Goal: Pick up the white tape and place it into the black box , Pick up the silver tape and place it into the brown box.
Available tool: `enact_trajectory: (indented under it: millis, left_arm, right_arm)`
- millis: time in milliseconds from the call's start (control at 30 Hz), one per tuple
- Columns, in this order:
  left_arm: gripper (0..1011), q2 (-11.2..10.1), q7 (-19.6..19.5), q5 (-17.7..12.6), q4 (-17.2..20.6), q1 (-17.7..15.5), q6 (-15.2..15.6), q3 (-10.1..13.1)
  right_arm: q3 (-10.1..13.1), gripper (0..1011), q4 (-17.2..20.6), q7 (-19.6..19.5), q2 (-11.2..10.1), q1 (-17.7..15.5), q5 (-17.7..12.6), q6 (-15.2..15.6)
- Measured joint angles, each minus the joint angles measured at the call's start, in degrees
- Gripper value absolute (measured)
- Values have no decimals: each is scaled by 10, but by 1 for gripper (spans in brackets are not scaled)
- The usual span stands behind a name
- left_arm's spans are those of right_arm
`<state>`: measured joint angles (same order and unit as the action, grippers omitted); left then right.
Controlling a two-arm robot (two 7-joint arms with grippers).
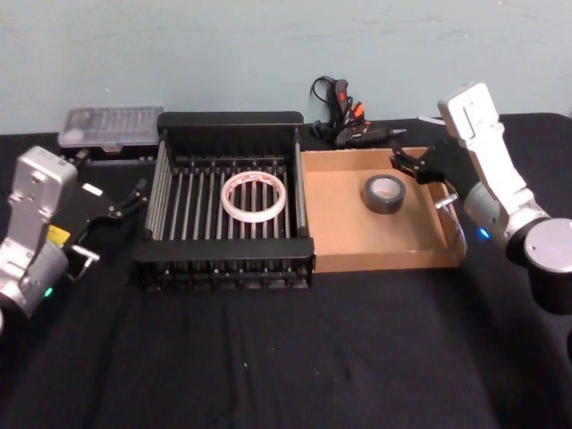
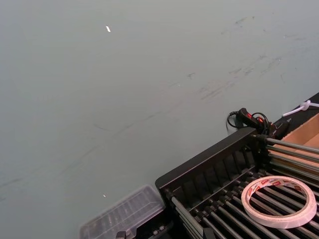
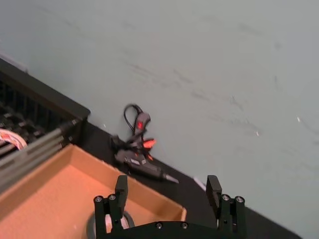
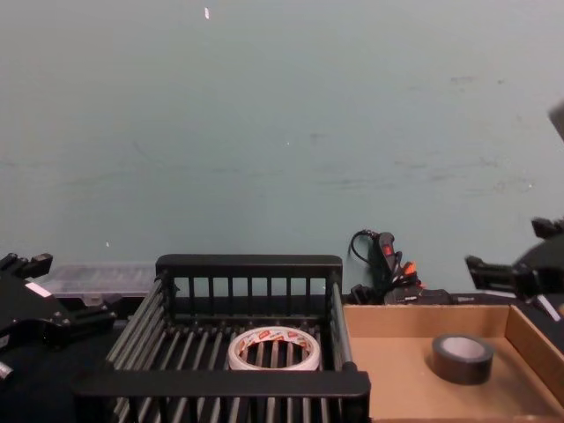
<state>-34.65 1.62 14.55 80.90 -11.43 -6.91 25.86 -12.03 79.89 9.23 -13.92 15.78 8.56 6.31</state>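
The white tape (image 1: pixel 255 195) (image 2: pixel 279 200) (image 4: pixel 273 350) lies flat on the slatted bottom of the black box (image 1: pixel 223 259) (image 4: pixel 248 264). Inside the brown box (image 1: pixel 357 241) (image 4: pixel 388 370), towards its back right, sits the silver tape (image 1: pixel 384 193) (image 4: pixel 462 358). My right gripper (image 1: pixel 416 167) (image 3: pixel 167 191) hovers open above the brown box's back right corner, just beyond the silver tape, with nothing between its fingers. My left gripper (image 1: pixel 130 201) (image 4: pixel 62 291) hangs open and empty just outside the black box's left wall.
A clear plastic case (image 1: pixel 112 128) (image 2: pixel 122 216) rests behind the black box on the left. A black glue gun with orange parts and its cable (image 1: pixel 344 116) (image 3: pixel 137 154) lies behind the brown box. The boxes stand side by side on a black cloth (image 1: pixel 286 357).
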Motion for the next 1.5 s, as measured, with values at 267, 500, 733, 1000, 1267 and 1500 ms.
enact_trajectory:
  millis: [267, 500, 733, 1000, 1267, 1500]
  left_arm:
    - [1001, 0, 0, 0, 0, 0, 0, 0]
    - [1001, 0, 0, 0, 0, 0, 0, 0]
    - [1001, 0, 0, 0, 0, 0, 0, 0]
    - [1001, 0, 0, 0, 0, 0, 0, 0]
    - [1001, 0, 0, 0, 0, 0, 0, 0]
    - [1001, 0, 0, 0, 0, 0, 0, 0]
  right_arm:
    - [14, 1002, -3, -1, 2, -17, 7, 7]
    - [19, 1002, -9, -1, 6, -20, 13, 10]
    - [19, 1002, -9, 0, 6, -20, 13, 11]
    - [19, 1002, -9, 0, 6, -20, 13, 11]
    - [19, 1002, -9, 0, 5, -20, 13, 11]
    - [19, 1002, -9, 0, 5, -20, 13, 10]
